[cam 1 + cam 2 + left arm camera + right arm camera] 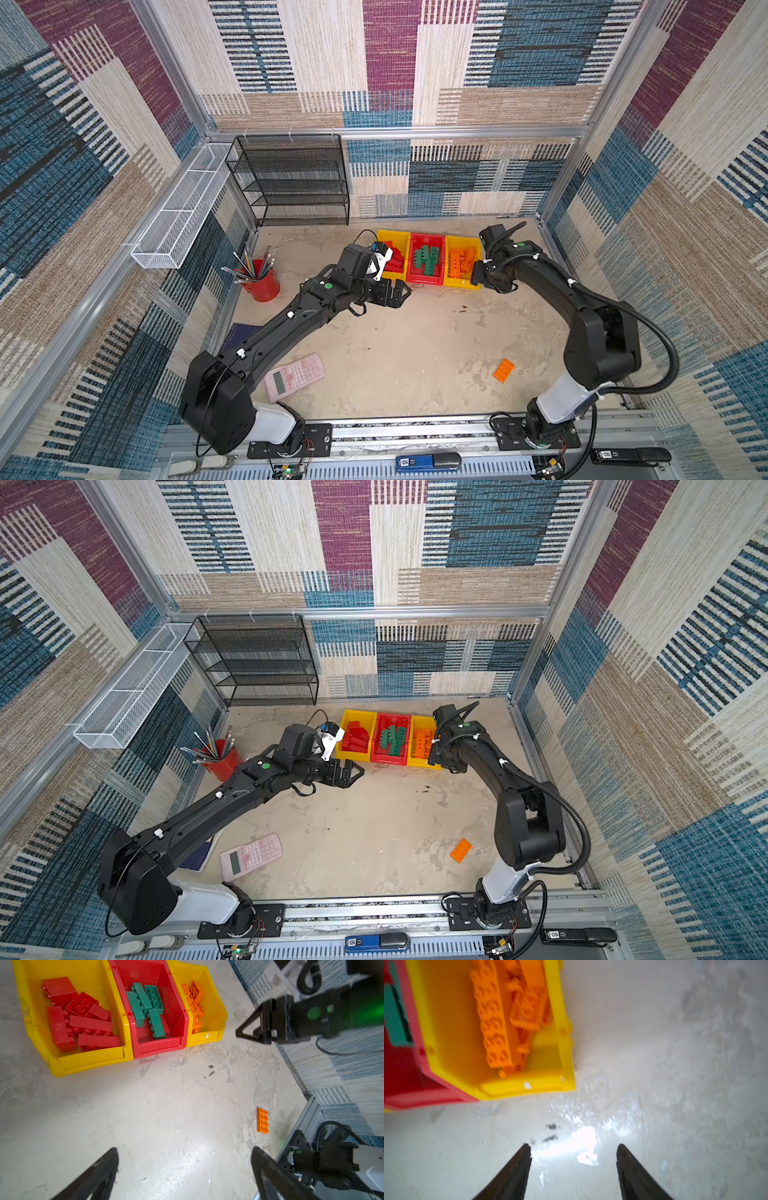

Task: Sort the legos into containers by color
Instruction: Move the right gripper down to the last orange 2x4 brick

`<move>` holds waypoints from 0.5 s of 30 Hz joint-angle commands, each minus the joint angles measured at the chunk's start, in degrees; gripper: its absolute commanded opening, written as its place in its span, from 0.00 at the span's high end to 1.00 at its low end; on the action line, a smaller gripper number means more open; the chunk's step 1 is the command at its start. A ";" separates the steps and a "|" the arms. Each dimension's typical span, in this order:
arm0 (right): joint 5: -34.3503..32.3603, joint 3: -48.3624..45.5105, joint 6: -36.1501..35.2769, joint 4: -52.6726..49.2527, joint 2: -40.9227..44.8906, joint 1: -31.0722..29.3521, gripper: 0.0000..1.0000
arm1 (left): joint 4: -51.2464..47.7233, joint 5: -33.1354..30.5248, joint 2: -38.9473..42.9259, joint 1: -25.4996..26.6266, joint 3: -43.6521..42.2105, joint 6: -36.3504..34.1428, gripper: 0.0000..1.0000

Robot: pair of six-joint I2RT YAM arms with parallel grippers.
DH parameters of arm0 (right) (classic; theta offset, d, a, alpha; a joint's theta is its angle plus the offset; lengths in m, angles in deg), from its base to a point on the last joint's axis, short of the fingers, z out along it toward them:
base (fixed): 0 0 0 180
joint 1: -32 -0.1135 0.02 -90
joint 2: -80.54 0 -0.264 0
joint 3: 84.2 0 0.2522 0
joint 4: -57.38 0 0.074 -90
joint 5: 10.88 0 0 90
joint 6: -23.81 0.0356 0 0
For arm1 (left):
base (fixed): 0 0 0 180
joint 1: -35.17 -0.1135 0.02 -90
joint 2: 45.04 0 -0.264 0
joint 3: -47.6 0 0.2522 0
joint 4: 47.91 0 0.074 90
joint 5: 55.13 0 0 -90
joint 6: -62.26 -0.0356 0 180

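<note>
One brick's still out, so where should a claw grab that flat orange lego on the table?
Probably from straight above, pinching the orange lego across its narrow width, on its long edges: it lies flat, studs up, thin, nothing beside it.

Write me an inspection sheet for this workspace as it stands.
Surface: pale mottled table with a few dark specks.
Job's things: red bricks in left-hand yellow bin; green bricks in red bin; orange bricks in right-hand yellow bin; one orange plate loose on the table.
Clutter: pink calculator, red pencil cup.
Grippers: left gripper open, empty; right gripper open, empty.
Cables: black hose loops along the right arm.
Surroundings: black mesh shelf, white wire tray, patterned walls.
</note>
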State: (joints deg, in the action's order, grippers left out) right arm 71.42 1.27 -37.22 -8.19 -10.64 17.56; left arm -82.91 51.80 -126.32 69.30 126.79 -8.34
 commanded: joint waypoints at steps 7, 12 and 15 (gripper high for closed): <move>0.13 -20.15 20.65 -5.97 17.76 -4.52 0.34 | 4.48 4.24 -3.28 2.60 1.51 1.17 0.01; 1.62 -26.73 24.84 -6.89 23.24 -4.90 0.36 | 5.75 5.37 -3.22 2.69 0.40 1.17 0.01; 3.44 -30.49 26.73 -6.05 25.67 -4.90 0.37 | 5.11 5.92 -3.64 2.67 0.45 0.90 0.01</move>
State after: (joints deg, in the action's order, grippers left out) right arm 73.15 -27.24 -14.86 -14.42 13.38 12.73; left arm -78.73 56.26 -129.69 71.97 127.45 -7.88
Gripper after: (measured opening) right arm 0.633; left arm 0.992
